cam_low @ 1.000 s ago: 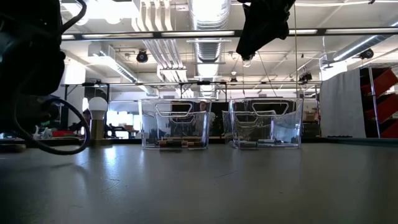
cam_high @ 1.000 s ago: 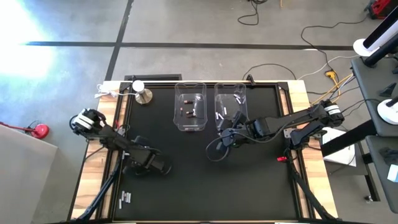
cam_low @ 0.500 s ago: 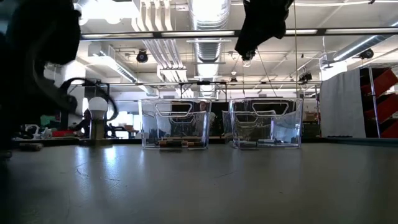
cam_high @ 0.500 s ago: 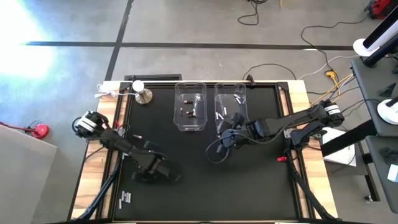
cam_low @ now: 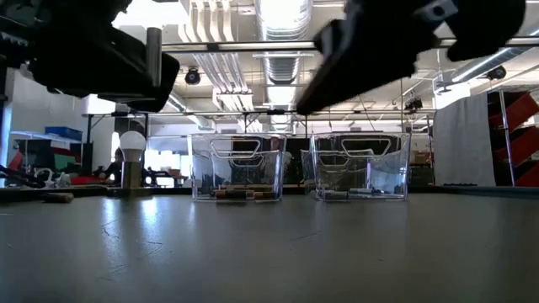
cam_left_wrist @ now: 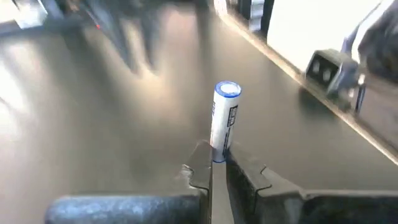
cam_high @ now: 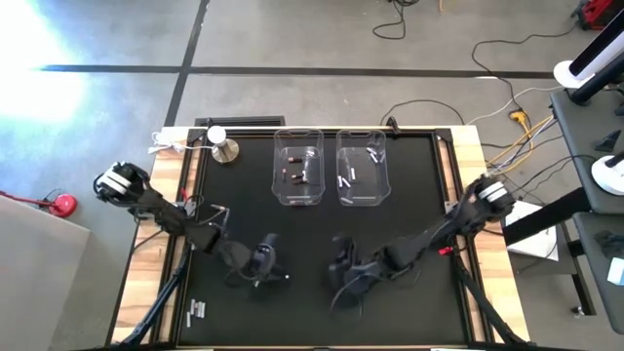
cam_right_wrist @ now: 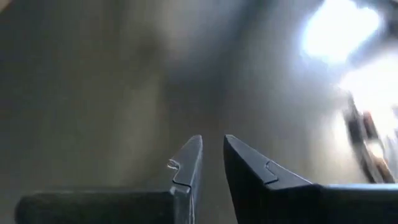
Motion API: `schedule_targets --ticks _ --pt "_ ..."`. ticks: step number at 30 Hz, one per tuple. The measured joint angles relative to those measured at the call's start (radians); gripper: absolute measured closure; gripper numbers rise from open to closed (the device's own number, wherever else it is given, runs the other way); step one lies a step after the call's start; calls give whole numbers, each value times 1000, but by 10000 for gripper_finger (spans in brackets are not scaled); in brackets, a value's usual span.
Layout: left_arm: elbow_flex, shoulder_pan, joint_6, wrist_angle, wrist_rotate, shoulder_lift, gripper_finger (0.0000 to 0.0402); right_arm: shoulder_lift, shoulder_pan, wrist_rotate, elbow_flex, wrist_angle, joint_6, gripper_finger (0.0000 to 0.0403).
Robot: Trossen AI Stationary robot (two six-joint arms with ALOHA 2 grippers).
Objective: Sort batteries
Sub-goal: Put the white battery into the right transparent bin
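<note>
- Left gripper [cam_left_wrist: 214, 163] of mine clamps a white battery [cam_left_wrist: 223, 120], lower centre of high view.
- Right gripper [cam_right_wrist: 211, 158] nearly closed, nothing held.
- Left bin [cam_high: 298, 196]: dark cells [cam_high: 296, 175]; right bin [cam_high: 363, 199]: white cells [cam_high: 347, 179].

Matt black counter, clear plastic, bare wood

The counter [cam_high: 292, 234] has a black, smooth mat with a dull sheen that throws back soft ceiling light in the low view; its border [cam_high: 466, 166] is pale, grained wood. The two bins [cam_high: 298, 175] [cam_high: 361, 168] are clear, glossy plastic. The battery [cam_left_wrist: 224, 121] in the left end effector [cam_left_wrist: 214, 163] wears a smooth, glossy white wrapper with a blue band at its end. The end effector fingers [cam_left_wrist: 199, 171] look like matt dark plastic. The white bulb [cam_high: 225, 149] has a shiny, brass-coloured metal base. The floor [cam_high: 292, 39] beyond is smooth grey concrete.
</note>
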Motion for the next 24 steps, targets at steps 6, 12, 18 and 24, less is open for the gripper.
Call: schedule_targets --ticks 6,12,18,24 --pt "-96 3 22 331 -68 64 395 108 -6 87 30 370 -158 330" --pt "-93 4 9 349 -182 114 395 166 -35 133 94 484 -130 295" --pt "-50 3 17 347 -214 136 395 190 -56 95 97 480 -64 267" --pt "-53 3 27 344 -230 119 394 196 -55 81 102 485 -55 282"
